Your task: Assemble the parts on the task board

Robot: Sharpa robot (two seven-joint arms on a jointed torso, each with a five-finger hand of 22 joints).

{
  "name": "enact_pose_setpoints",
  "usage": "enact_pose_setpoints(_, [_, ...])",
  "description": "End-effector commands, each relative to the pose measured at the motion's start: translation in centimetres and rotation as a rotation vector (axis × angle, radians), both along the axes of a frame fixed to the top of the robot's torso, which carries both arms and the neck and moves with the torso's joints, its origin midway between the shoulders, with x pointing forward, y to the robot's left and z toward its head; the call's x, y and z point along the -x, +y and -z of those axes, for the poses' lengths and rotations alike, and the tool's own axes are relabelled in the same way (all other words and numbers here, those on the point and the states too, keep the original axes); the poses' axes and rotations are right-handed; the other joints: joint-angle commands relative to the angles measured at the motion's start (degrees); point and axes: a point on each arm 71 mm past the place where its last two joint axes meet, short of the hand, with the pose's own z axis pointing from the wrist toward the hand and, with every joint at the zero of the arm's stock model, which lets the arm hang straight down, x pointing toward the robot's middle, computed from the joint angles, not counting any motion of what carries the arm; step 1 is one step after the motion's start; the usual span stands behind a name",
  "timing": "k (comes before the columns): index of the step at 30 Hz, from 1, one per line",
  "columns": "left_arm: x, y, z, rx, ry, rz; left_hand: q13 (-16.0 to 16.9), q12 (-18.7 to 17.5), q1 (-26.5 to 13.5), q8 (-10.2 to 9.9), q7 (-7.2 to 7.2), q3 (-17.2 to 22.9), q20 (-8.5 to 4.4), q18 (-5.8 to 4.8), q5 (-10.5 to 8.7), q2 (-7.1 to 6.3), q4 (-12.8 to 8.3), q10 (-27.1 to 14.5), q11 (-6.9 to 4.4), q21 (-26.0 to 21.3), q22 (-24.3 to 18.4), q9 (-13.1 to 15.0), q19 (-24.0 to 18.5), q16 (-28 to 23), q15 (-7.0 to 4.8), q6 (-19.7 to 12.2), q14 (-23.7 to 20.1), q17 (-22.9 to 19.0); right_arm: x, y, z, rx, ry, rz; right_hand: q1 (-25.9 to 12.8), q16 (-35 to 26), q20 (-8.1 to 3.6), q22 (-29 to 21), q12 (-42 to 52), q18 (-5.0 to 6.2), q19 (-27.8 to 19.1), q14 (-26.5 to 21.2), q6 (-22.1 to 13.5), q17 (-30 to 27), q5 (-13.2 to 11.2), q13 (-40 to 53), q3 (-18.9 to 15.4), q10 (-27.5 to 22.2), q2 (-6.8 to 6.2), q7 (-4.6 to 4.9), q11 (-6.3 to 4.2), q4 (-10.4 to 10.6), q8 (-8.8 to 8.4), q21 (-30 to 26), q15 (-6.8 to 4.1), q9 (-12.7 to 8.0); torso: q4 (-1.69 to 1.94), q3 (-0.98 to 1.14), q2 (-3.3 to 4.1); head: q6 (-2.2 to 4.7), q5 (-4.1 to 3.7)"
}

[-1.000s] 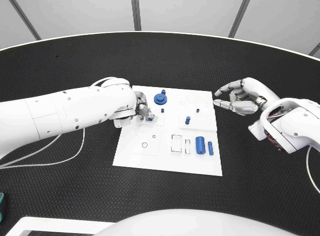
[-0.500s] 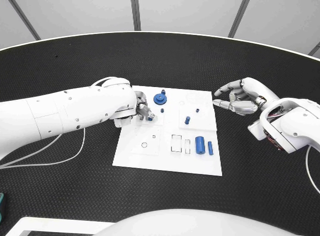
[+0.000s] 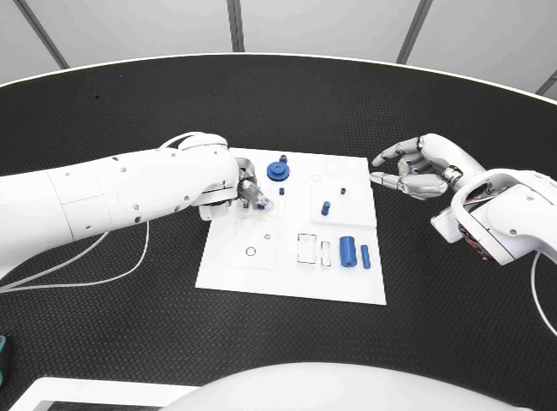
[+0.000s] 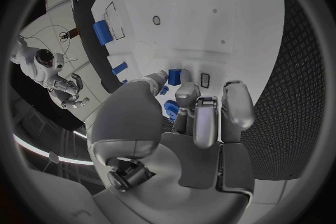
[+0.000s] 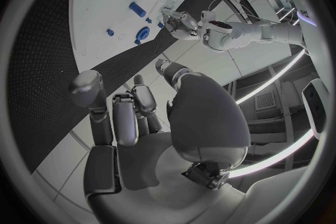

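So the left arm reaches in across the table with its left hand (image 3: 246,195) down over the left part of the task board (image 3: 291,274), fingers curled together and pinching a small blue part (image 3: 262,205) at their tips. From the left wrist view you can see that blue part (image 4: 174,76) sitting right between the thumb and the fingertips (image 4: 187,91), just above the white plate. The right hand (image 3: 417,169) hovers off the right edge of the board, above the black table (image 3: 130,111), palm turned toward the board and fingers loosely curled but apart, holding nothing. On the board itself, a round blue knob-shaped part (image 3: 278,170) stands near the far edge, a small blue peg (image 3: 325,207) stands around the middle, and a bigger blue cylinder (image 3: 348,251) lies next to a thinner blue pin (image 3: 366,256) toward the near right side. Two rectangular slots (image 3: 308,248) sit just left of that cylinder.
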Motion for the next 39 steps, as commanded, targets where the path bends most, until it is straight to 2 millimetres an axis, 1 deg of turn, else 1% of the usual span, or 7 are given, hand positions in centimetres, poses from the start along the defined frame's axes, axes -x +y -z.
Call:
enact_pose_setpoints(1, [-0.01, -0.01, -0.01, -0.001, -0.001, -0.003, -0.1, -0.2, 0.9, -0.2, -0.04, 0.7, 0.27, -0.62, 0.2, -0.04, -0.1, -0.4, -0.05, -0.4, 0.0, -0.2, 0.0, -0.1, 0.29, -0.3, 5.5, 13.6, -0.01, 0.01, 0.01, 0.001, 0.001, -0.001, -0.4, -0.2, -0.02, 0.0, -0.2, 0.82, -0.2, 3.4, -0.2, 5.5, 0.2, 0.1, 0.0, -0.2, 0.04, -0.03, -0.02, 0.2, 0.24, -0.1, -0.35, -0.1, 0.02, -0.02, -0.02, -0.02, -0.01])
enact_pose_setpoints(4, [-0.04, -0.12, -0.06, 0.014, -0.01, 0.0, -0.3, -0.2, 3.7, -0.2, -0.2, 4.5, 0.14, -0.62, 0.23, 0.48, -1.5, -0.5, -0.24, -0.4, 0.1, -0.8, 0.0, -0.1, 0.07, -0.6, 5.5, 13.7, -0.03, 0.03, 0.03, 0.001, 0.002, -0.001, -0.4, -0.2, -0.03, 0.0, -0.1, 0.82, -0.2, 3.4, -0.2, 5.5, 0.2, 0.1, 0.0, -0.1, 0.09, -0.03, -0.03, 0.3, 0.31, -0.2, -0.36, -0.1, 0.04, -0.04, -0.02, -0.05, 0.0])
enact_pose_setpoints(6, [-0.07, -0.2, -0.1, 0.041, -0.015, -0.002, -0.3, -0.1, 5.3, 0.2, -0.22, 9.8, 0.02, -0.63, 0.24, 0.12, -3.4, -0.5, -0.34, -0.3, 0.2, -1.1, 0.0, -0.1, -0.05, -1.0, 5.5, 13.6, -0.04, 0.03, 0.04, 0.001, 0.003, -0.001, -0.4, -0.2, -0.03, 0.0, -0.1, 0.82, -0.2, 3.4, -0.2, 5.5, 0.2, 0.1, 0.0, -0.1, 0.09, -0.03, -0.03, 0.3, 0.31, -0.2, -0.36, -0.1, 0.06, -0.02, -0.05, -0.03, 0.0])
enact_pose_setpoints(7, [-0.08, -0.22, -0.11, 0.059, -0.015, -0.006, -0.4, -0.2, 6.1, 0.8, -0.09, 14.4, -0.03, -0.62, 0.26, -0.35, -5.5, -0.4, -0.43, -0.3, 0.2, -1.0, 0.0, -0.2, 0.06, -1.6, 5.5, 13.6, -0.05, 0.03, 0.04, 0.002, 0.003, -0.002, -0.4, -0.2, -0.03, 0.0, -0.1, 0.82, -0.2, 3.4, -0.2, 5.5, 0.2, 0.1, 0.0, -0.1, 0.09, -0.03, -0.03, 0.3, 0.31, -0.2, -0.36, -0.1, 0.08, -0.01, -0.06, -0.03, 0.0])
enact_pose_setpoints(11, [-0.12, -0.27, -0.13, 0.1, -0.016, -0.015, -0.6, -0.1, 3.5, 2.9, 0.25, 21.7, 0.23, -0.63, 0.31, -1.32, -8.8, 0.0, 0.04, -0.3, 0.3, -0.3, 0.0, -0.2, 0.33, -2.3, 5.5, 13.5, -0.07, 0.05, 0.06, 0.002, 0.004, -0.002, -0.4, -0.2, -0.03, 0.0, -0.1, 0.82, -0.2, 3.4, -0.2, 5.5, 0.2, 0.1, 0.0, -0.1, 0.09, -0.03, -0.03, 0.3, 0.31, -0.2, -0.36, -0.1, 0.06, -0.02, -0.05, -0.07, 0.01])
enact_pose_setpoints(17, [-0.14, -0.32, -0.13, 0.12, -0.013, -0.013, -0.9, -0.2, 2.2, 3.6, 0.37, 23.7, 0.3, -0.6, 0.32, -1.34, -10.1, -0.1, 0.11, -0.3, 0.3, -0.1, -0.1, -0.2, 0.39, -2.6, 5.5, 13.5, -0.1, 0.05, 0.08, 0.003, 0.005, -0.002, -0.4, -0.2, -0.03, 0.0, -0.1, 0.82, -0.2, 3.4, -0.2, 5.5, 0.2, 0.1, 0.0, -0.1, 0.09, -0.03, -0.03, 0.3, 0.31, -0.2, -0.36, -0.1, 0.02, 0.01, -0.05, -0.07, 0.07])
enact_pose_setpoints(39, [0.38, 0.6, 0.06, 0.097, 0.079, 0.015, -0.8, 0.0, 1.6, 4.2, 0.4, 25.1, 0.37, -0.55, 0.27, -1.3, -11.5, 0.1, 0.1, -0.4, 0.0, -0.1, -0.3, -0.2, 0.41, -2.6, 5.5, 13.5, -0.15, -0.07, 0.14, 0.007, 0.011, 0.001, -0.4, -0.2, -0.03, 0.0, -0.1, 0.82, -0.2, 3.4, -0.2, 5.5, 0.2, 0.1, 0.0, -0.1, 0.09, -0.03, -0.03, 0.3, 0.31, -0.2, -0.36, -0.1, 0.07, -0.02, -0.04, -0.12, -0.03])
